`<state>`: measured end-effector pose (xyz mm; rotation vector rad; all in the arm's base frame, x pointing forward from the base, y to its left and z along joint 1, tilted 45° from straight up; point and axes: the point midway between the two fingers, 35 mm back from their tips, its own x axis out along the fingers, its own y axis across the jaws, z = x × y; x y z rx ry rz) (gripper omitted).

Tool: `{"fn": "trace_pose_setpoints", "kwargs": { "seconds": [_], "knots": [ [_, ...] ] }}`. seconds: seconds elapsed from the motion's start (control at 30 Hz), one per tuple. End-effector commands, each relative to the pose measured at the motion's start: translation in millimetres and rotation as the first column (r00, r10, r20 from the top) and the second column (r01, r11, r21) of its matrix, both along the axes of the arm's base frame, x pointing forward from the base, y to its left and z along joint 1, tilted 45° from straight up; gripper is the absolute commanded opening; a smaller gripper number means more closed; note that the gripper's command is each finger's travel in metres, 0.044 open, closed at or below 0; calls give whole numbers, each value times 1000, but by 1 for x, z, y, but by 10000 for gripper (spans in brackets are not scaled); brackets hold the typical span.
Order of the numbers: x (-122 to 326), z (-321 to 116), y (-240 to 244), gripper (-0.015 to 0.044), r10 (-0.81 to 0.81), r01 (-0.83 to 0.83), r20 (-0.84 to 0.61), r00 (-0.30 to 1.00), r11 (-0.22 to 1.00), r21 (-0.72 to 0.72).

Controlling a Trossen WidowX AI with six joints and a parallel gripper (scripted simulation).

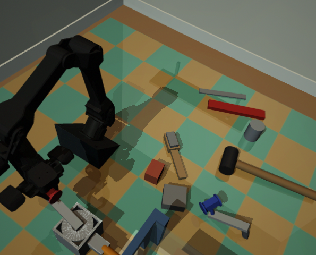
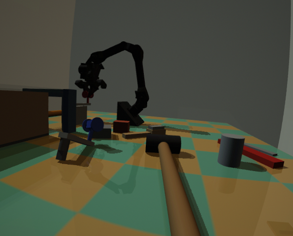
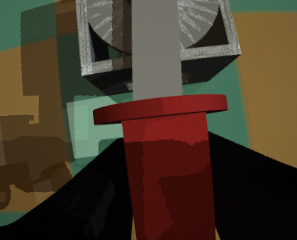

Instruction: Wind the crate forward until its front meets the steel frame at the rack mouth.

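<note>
My gripper [image 1: 53, 195] [image 2: 87, 94] [image 3: 160, 144] is shut on the red knob [image 1: 55, 195] [image 3: 168, 165] of the winch handle. The handle's flat grey arm [image 1: 67, 215] [image 3: 157, 50] reaches from the knob to the middle of the winch [image 1: 71, 234] [image 3: 203, 20], over its ribbed round drum; the key is hidden. An orange tool handle runs from the winch side toward the blue steel frame [image 1: 145, 222] [image 2: 69, 111]. A brown box-like side [image 2: 16, 116] stands beside the frame in the exterior view; I cannot tell whether it is the crate.
Near the frame are a grey block [image 1: 174, 195], a red block [image 1: 153, 170] and a blue-knobbed crank [image 1: 211, 204] [image 2: 92, 124]. Farther off are a wooden-handled tool [image 1: 178, 164], a mallet [image 1: 229, 160] [image 2: 163, 143], a grey cylinder [image 1: 253, 130] [image 2: 231, 151], a red bar [image 1: 235, 109] and a grey strip [image 1: 222, 93].
</note>
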<state>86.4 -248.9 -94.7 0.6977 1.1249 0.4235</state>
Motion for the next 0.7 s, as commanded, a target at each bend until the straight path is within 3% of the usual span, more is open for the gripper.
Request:
{"fn": "trace_pose_setpoints", "kwargs": {
  "seconds": [0.0, 0.67],
  "knots": [
    [0, -9, -7, 0, 9, -9, 3, 1000, 1000, -19],
    [9, -35, -35, 0, 9, -9, 3, 1000, 1000, -22]
  ]
}}
